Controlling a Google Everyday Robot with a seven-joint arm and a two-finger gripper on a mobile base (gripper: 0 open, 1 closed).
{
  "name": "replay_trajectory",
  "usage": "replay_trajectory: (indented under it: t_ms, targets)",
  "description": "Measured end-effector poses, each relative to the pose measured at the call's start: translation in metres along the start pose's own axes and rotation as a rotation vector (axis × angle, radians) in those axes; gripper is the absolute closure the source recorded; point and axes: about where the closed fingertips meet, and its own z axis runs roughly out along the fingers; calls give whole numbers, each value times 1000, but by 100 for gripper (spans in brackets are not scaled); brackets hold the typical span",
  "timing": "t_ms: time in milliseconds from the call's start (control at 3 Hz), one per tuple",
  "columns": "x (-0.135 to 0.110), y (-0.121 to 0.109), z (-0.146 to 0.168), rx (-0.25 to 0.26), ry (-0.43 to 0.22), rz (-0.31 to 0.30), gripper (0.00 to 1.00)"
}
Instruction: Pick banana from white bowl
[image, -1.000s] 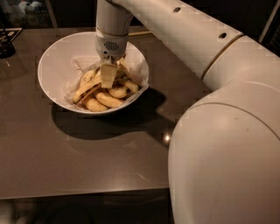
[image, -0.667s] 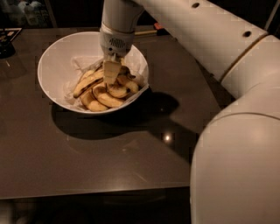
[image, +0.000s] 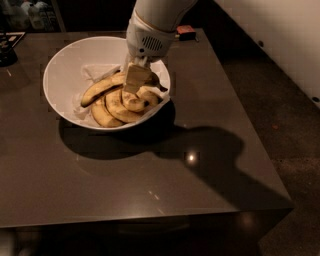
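The white bowl (image: 62, 70) stands on the left half of a dark table, lined with crinkled white paper. Several yellow bananas (image: 117, 102) with brown spots lie in its right half. My gripper (image: 136, 80) comes down from the top of the view on a white wrist and reaches into the bowl. It is at the bananas on the bowl's right side, touching or just above the top one (image: 102, 87). Its tip hides part of the pile.
The dark glossy table (image: 150, 185) ends at its front and right edges, with floor (image: 280, 100) beyond. A small reddish object (image: 186, 32) lies at the back edge. A dark object (image: 7, 52) stands at the far left.
The bulky white arm that filled the right side has moved up and right, partly out of view. The gripper stays in the bowl over the bananas, shifted slightly right.
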Motion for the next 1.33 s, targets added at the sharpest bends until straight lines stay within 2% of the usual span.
replay_trajectory:
  t_ms: [333, 1000, 1333]
  targets:
    - [5, 24, -18, 13, -29, 17, 100]
    - [21, 78, -41, 33, -54, 116, 100]
    - [21, 78, -41, 33, -54, 116, 100]
